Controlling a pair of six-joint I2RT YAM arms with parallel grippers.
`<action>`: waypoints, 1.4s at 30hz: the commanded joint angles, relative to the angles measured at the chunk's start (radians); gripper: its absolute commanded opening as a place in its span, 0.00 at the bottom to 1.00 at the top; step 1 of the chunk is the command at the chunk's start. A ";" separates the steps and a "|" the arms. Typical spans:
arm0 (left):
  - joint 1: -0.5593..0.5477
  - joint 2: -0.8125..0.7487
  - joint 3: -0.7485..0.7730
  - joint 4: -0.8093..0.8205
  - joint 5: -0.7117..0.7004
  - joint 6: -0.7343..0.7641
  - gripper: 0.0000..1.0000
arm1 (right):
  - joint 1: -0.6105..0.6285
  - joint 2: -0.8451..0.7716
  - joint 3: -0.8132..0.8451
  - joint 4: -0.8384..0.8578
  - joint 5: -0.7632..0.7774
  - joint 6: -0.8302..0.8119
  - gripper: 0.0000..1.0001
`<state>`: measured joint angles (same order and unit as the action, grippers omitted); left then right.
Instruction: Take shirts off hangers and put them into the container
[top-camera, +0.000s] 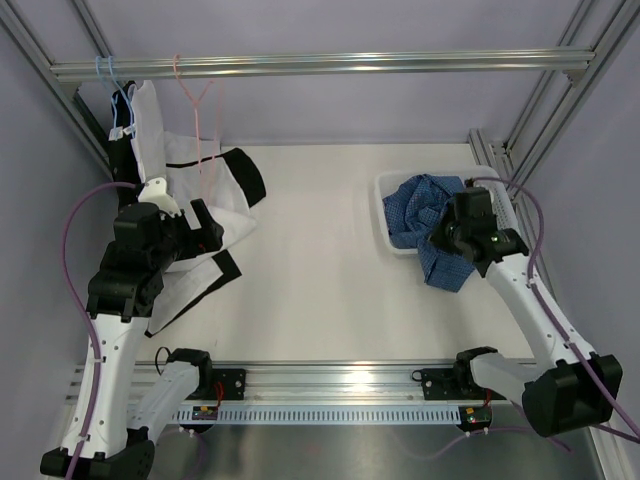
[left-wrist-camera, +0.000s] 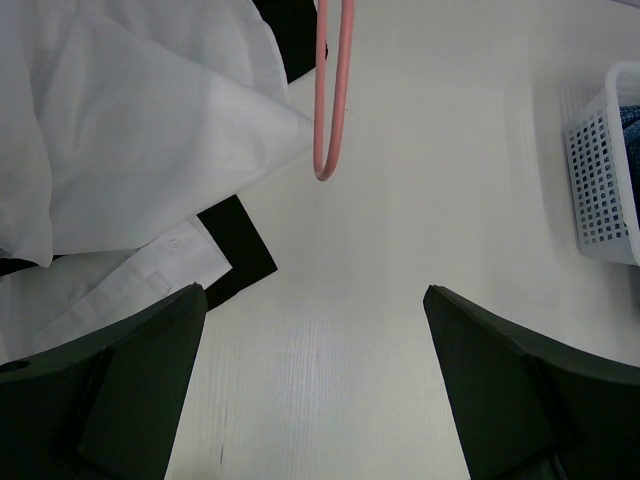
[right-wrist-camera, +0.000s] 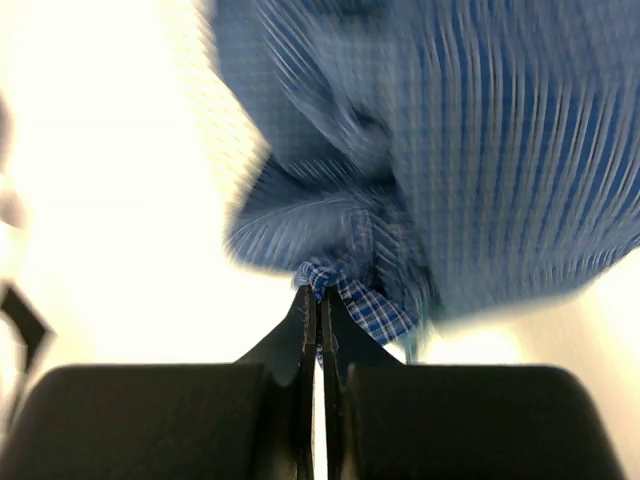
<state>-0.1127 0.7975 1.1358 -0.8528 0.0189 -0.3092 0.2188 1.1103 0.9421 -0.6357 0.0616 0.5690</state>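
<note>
Right gripper (right-wrist-camera: 318, 292) was clenched on a fold of the soft blue fine-checked shirt (right-wrist-camera: 450, 150), which lay bunched in the shallow white mesh plastic basket (top-camera: 384, 188), spilling over its near rim onto the pale worktop (left-wrist-camera: 420, 180). Left gripper (left-wrist-camera: 315, 292) hung spread wide beside the plain white shirt (left-wrist-camera: 130, 130) and thin pink wire hanger (left-wrist-camera: 331, 100).

I count two shirts for certain, one blue checked shirt (top-camera: 430, 215) and one white shirt (top-camera: 190, 160). Black cloth (top-camera: 245, 175) edges the white one, and I cannot tell if it is a third. There are three wire hangers, a pink hanger (top-camera: 195, 95) and two light blue hangers (top-camera: 105, 68), and one white mesh basket (top-camera: 384, 225).
</note>
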 joint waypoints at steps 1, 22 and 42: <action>-0.004 -0.014 0.007 0.024 0.000 0.016 0.97 | 0.002 0.005 0.202 -0.064 0.092 -0.030 0.00; -0.004 -0.069 -0.025 0.004 0.006 -0.005 0.97 | -0.093 0.717 0.409 0.085 0.066 0.035 0.08; -0.004 -0.057 -0.033 0.034 0.038 -0.025 0.99 | -0.104 0.082 0.158 -0.091 0.205 -0.018 0.99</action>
<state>-0.1127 0.7361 1.1030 -0.8684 0.0246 -0.3218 0.1181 1.2224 1.2049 -0.6590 0.1959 0.5266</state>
